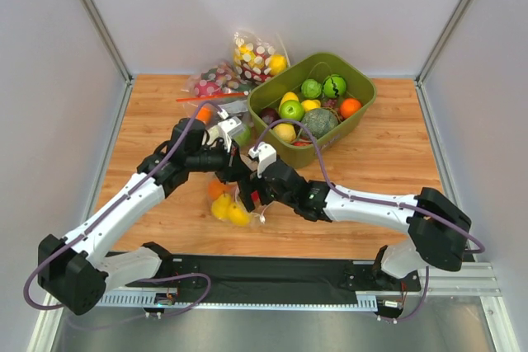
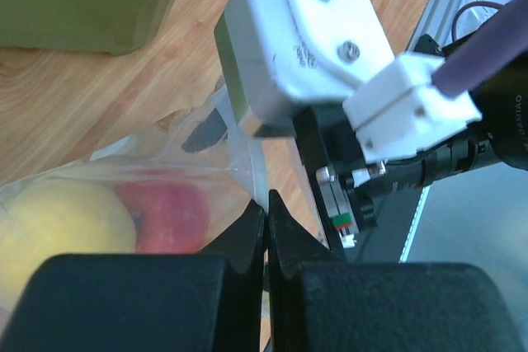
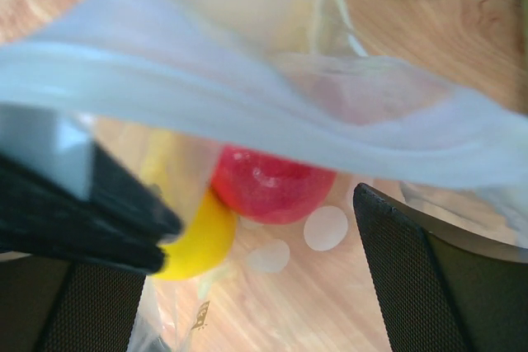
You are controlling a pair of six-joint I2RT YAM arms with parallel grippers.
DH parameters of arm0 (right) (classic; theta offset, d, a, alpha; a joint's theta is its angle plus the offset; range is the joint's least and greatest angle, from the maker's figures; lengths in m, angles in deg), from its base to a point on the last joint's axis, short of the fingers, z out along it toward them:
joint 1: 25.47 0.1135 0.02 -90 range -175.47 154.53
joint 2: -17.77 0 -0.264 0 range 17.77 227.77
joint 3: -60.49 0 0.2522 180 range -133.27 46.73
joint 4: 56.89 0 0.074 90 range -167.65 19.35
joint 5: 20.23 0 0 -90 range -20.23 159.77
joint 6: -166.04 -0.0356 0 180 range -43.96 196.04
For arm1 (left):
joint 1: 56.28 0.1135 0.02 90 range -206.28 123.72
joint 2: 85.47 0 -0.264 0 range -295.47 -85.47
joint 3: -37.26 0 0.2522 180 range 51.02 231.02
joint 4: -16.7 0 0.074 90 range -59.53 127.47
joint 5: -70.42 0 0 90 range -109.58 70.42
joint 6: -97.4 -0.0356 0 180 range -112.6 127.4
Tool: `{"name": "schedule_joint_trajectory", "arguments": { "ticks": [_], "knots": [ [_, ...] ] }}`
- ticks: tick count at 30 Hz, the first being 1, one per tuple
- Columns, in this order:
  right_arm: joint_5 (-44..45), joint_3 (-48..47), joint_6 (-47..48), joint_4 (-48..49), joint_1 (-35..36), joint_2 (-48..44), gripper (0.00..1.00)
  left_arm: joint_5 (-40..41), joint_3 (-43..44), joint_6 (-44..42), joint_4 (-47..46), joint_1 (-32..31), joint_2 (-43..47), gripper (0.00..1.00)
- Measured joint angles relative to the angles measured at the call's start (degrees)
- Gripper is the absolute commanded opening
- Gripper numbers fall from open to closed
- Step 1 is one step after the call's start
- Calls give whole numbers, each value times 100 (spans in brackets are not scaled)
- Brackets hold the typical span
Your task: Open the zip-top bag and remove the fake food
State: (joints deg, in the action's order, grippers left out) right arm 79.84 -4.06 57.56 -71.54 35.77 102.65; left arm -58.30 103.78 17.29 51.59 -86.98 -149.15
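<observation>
Clear floppy bag (image 3: 272,113) with white dots, yellow and red fruit (image 3: 268,191) showing through; left tool (image 2: 266,218) is pinched tight on its edge, right tool (image 3: 219,253) gapes wide, holding nothing.

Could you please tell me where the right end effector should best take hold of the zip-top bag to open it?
Probably the pale zip strip of the zip-top bag, stretched flat before the open right end effector, above the red fruit. The left end effector pinches the film shut, so approach from the opposite side.
</observation>
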Motion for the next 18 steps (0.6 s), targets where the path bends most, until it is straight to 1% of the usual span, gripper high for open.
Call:
{"name": "schedule_joint_trajectory", "arguments": {
  "ticks": [6,14,18],
  "knots": [
    [302,129,-59,249,-107,-92,100,105,-17,-2,4,0,98,0],
    [328,212,-162,295,-212,-560,100,264,-9,26,-39,-85,186,0],
    [210,214,-129,398,-236,-501,100,214,-9,24,-52,-81,157,0]
  ]
}}
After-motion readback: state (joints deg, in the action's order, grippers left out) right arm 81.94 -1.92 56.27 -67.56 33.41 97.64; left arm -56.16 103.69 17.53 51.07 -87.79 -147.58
